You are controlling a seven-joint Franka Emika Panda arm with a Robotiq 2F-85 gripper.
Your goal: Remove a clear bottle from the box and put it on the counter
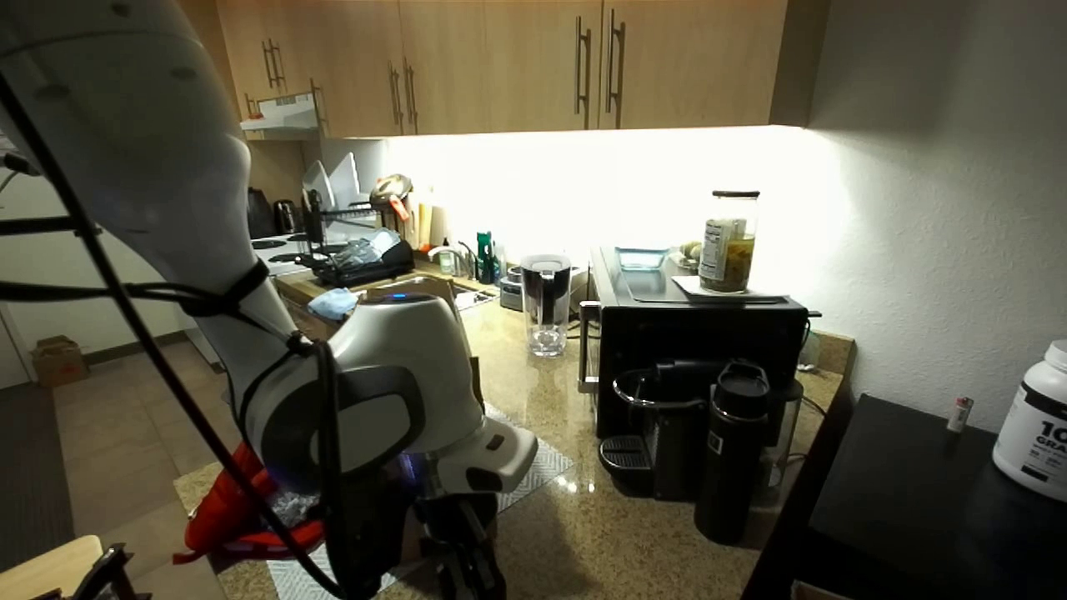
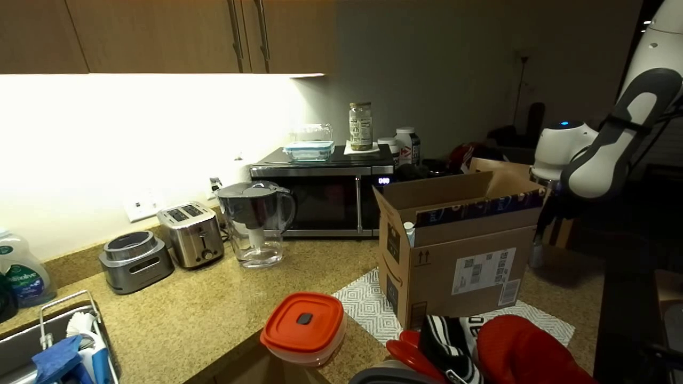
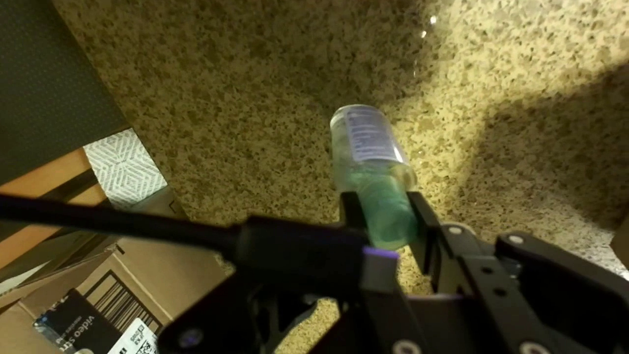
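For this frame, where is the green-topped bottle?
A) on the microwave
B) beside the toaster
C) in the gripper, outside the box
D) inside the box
C: the wrist view shows the gripper closed on the green end of the bottle, with the counter behind it and the box off to the lower left.
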